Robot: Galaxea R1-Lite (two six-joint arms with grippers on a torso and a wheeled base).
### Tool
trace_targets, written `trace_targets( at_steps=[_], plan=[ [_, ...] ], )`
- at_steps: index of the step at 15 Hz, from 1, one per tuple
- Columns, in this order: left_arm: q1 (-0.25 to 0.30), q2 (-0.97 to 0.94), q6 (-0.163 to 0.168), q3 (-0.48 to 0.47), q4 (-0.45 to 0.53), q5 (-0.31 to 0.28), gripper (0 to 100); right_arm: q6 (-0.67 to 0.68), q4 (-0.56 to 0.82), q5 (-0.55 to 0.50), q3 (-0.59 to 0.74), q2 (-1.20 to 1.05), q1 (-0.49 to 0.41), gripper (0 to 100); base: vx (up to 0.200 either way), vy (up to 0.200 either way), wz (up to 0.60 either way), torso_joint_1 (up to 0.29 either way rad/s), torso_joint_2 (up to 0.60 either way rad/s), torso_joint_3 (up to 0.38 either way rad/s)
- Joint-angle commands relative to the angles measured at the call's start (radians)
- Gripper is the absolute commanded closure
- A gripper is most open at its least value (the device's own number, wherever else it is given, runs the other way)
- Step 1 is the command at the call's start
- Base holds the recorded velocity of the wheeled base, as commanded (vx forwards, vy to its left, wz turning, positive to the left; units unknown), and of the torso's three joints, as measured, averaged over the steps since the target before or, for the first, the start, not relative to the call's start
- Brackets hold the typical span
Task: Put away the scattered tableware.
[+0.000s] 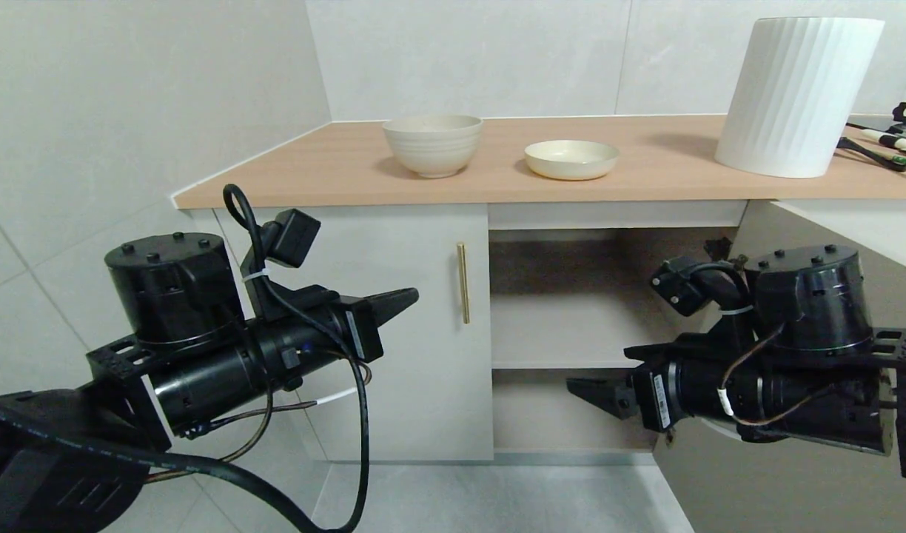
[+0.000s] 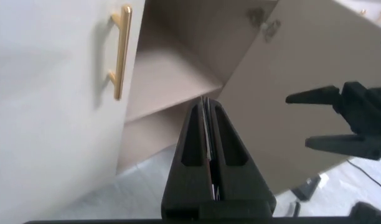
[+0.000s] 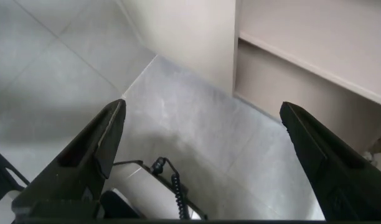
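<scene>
The bowl (image 1: 433, 143) sits on the desk (image 1: 675, 174) toward its left end, back from the front edge. The shallow dish (image 1: 571, 159) lies to its right, near it but not touching. A bare strip of desk runs in front of both. Further right stands a tall white ribbed container (image 1: 797, 96), well apart from the dish. Some utensils (image 1: 886, 144) lie at the desk's far right edge.

Under the desk, the left cabinet door (image 1: 416, 333) is shut, and its brass handle (image 1: 462, 283) stands upright along the door's right edge. The right door (image 2: 302, 62) is swung out, which bares a shelf (image 1: 564, 337) and a lower compartment beneath it. Both are open to the front.

My left jaws are clenched on nothing, the two fingers (image 2: 206, 143) pressed flat together. They hang below the desk's edge in front of the shut door, tip pointing toward the handle but short of it.

My right jaws are released and spread wide, with grey floor (image 3: 197, 124) showing between the fingers (image 3: 94, 146). They hang low in front of the lower compartment, just beside the swung-out door, tips pointing left. Both sets of jaws are well below the bowl and the dish.
</scene>
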Motion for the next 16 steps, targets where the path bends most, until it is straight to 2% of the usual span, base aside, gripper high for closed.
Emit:
trace_targets(
  at_steps=[1,6,11,16],
  plan=[
    [0.001,-0.019,0.002,0.002,0.002,-0.001,100,-0.001,0.001,-0.001,-0.001,-0.040,0.000,0,0.000,0.000,0.00,0.000,0.00,0.000],
    [0.001,-0.038,0.003,0.002,0.016,-0.001,100,-0.001,0.004,-0.001,0.001,-0.092,0.000,0,0.200,0.000,0.00,-0.001,0.00,0.003],
    [0.000,-0.042,0.002,0.002,0.013,0.001,100,-0.002,0.081,0.010,-0.007,-0.148,0.003,0,0.200,0.000,0.00,0.000,0.00,0.002],
    [0.000,-0.101,0.000,0.014,0.013,-0.001,100,-0.062,0.073,0.042,0.024,-0.186,0.000,0,0.000,0.000,0.00,0.000,0.00,0.000]
  ],
)
